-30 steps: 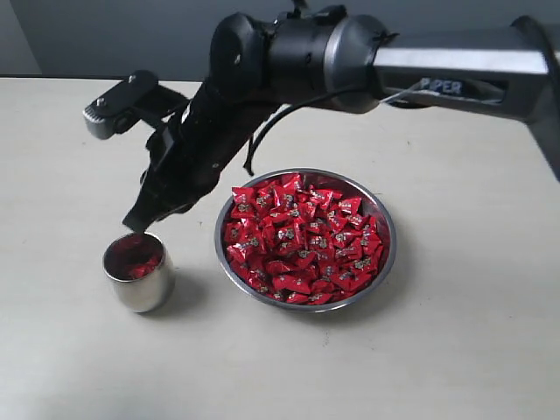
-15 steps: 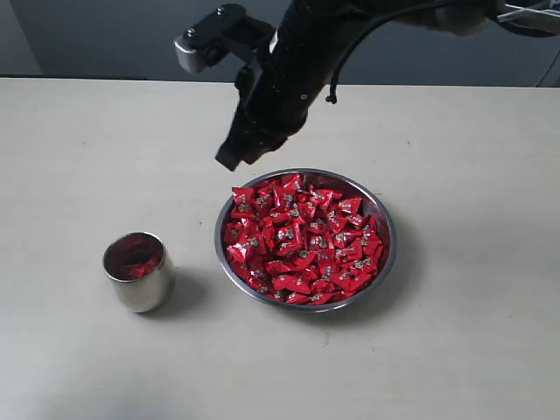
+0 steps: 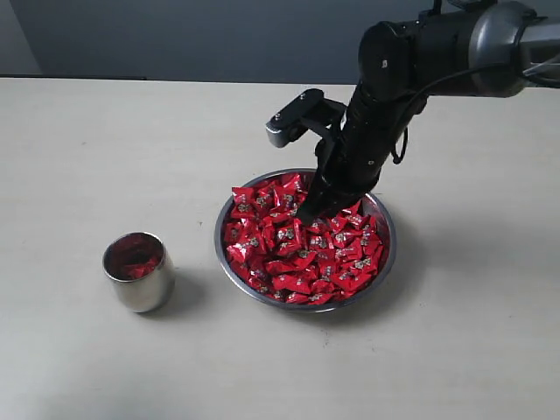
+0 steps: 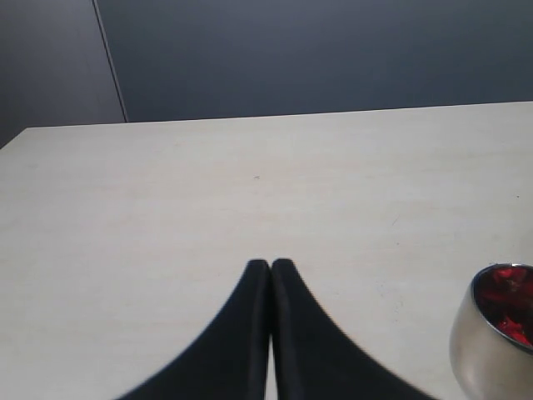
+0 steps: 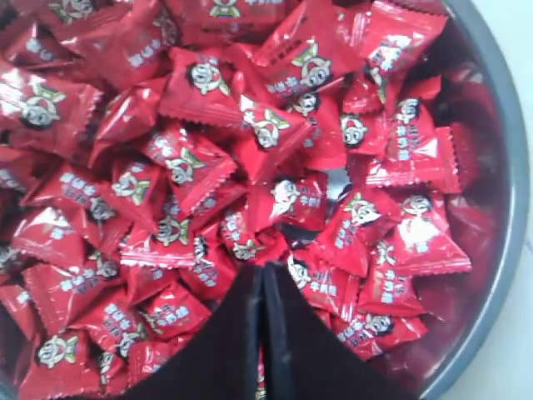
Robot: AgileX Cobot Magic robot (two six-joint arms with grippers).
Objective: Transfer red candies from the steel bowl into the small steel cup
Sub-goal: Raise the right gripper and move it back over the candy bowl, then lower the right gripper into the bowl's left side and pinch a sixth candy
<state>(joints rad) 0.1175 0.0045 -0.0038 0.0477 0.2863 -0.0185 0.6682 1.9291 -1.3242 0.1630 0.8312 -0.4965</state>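
Observation:
The steel bowl (image 3: pixel 385 229) sits mid-table, heaped with red candies (image 3: pixel 289 236). My right gripper (image 3: pixel 308 213) hangs just over the pile near its far side, jaws pressed together with nothing between them. In the right wrist view the shut right gripper (image 5: pixel 261 272) points down at the red candies (image 5: pixel 200 158) inside the steel bowl (image 5: pixel 500 208). The small steel cup (image 3: pixel 137 271) stands left of the bowl with a few red candies (image 3: pixel 133 255) inside. In the left wrist view my left gripper (image 4: pixel 271 265) is shut and empty above bare table, the small steel cup (image 4: pixel 491 337) off to one side.
The pale table (image 3: pixel 455 350) stretches around bowl and cup. A dark wall (image 3: pixel 175 35) runs behind its far edge. My right arm (image 3: pixel 437 52) reaches in from the upper right, its wrist camera (image 3: pixel 293 114) jutting out over the bowl's far rim.
My right gripper has lifted away from above the cup, swung right and come down over the candies in the bowl. Its jaws closed.

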